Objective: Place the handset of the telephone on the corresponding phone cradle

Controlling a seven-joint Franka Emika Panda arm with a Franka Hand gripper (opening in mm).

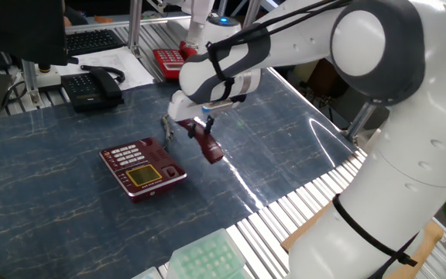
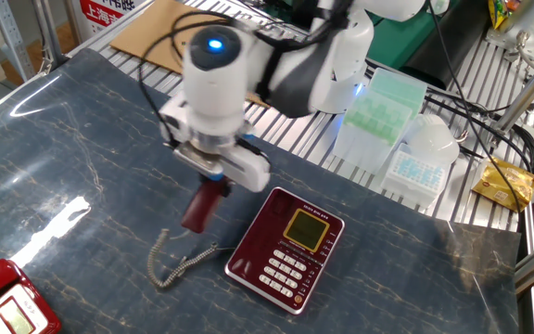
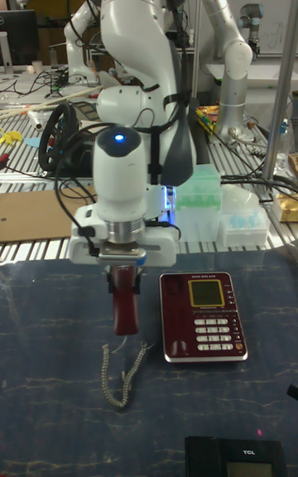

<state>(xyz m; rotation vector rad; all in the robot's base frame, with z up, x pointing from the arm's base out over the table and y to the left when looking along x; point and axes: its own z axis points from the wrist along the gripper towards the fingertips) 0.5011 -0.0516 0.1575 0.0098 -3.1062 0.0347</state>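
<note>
My gripper point(image 1: 204, 126) point(image 2: 218, 182) point(image 3: 123, 272) is shut on the middle of the dark red handset point(image 1: 210, 146) point(image 2: 201, 205) point(image 3: 124, 308). The handset hangs tilted just above the table, its grey coiled cord point(image 2: 178, 264) point(image 3: 120, 373) trailing on the surface. The dark red telephone point(image 1: 142, 168) point(image 2: 286, 247) point(image 3: 203, 316) lies flat beside it, display and pale buttons facing up. Its phone cradle point(image 3: 171, 315) point(image 2: 253, 237) is the bare strip on the side facing the handset. A small gap separates handset and base.
A black phone point(image 1: 91, 85) point(image 3: 236, 455) and a bright red phone point(image 1: 175, 62) point(image 2: 4, 302) sit at the table's edges. Green and blue pipette-tip boxes point(image 2: 383, 107) point(image 3: 200, 195) stand behind the table on the metal rack, one box point(image 1: 207, 260) near its front.
</note>
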